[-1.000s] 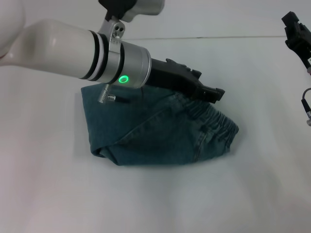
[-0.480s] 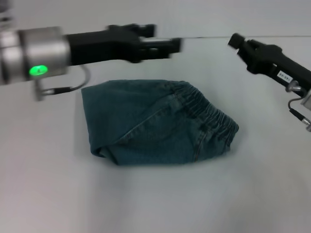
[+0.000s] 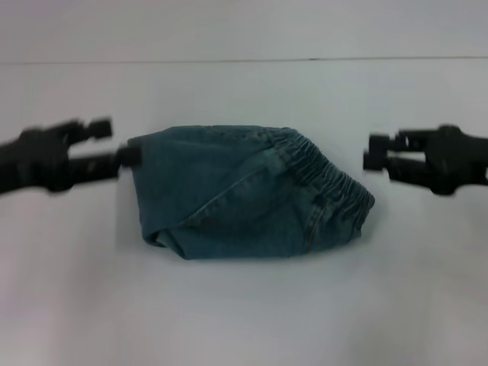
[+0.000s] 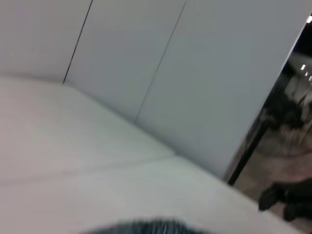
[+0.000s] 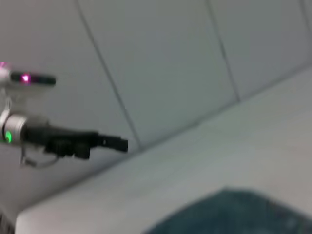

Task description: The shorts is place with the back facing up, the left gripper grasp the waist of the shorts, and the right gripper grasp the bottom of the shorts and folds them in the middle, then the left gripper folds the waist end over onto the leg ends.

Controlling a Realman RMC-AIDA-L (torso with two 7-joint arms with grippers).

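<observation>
The shorts (image 3: 236, 198) lie folded into a compact denim bundle in the middle of the white table (image 3: 244, 305). Their gathered elastic waist (image 3: 328, 179) runs along the top layer toward the right. The leg hems are hidden in the fold. My left gripper (image 3: 114, 142) hovers at the bundle's left edge, open, holding nothing, its lower fingertip well above the cloth. My right gripper (image 3: 375, 152) hangs open a little to the right of the waist, apart from it. The right wrist view shows the shorts (image 5: 234, 214) and the left gripper (image 5: 114, 143) farther off. The left wrist view catches a sliver of the shorts (image 4: 141, 227).
The pale table top spreads around the bundle on all sides, and its far edge (image 3: 244, 59) meets a panelled wall (image 4: 195, 73). A dark shape (image 4: 287, 200) in the left wrist view is the other arm.
Both arms have moved from above and behind the shorts to either side. The left arm swung away from over the bundle. The shorts have not moved.
</observation>
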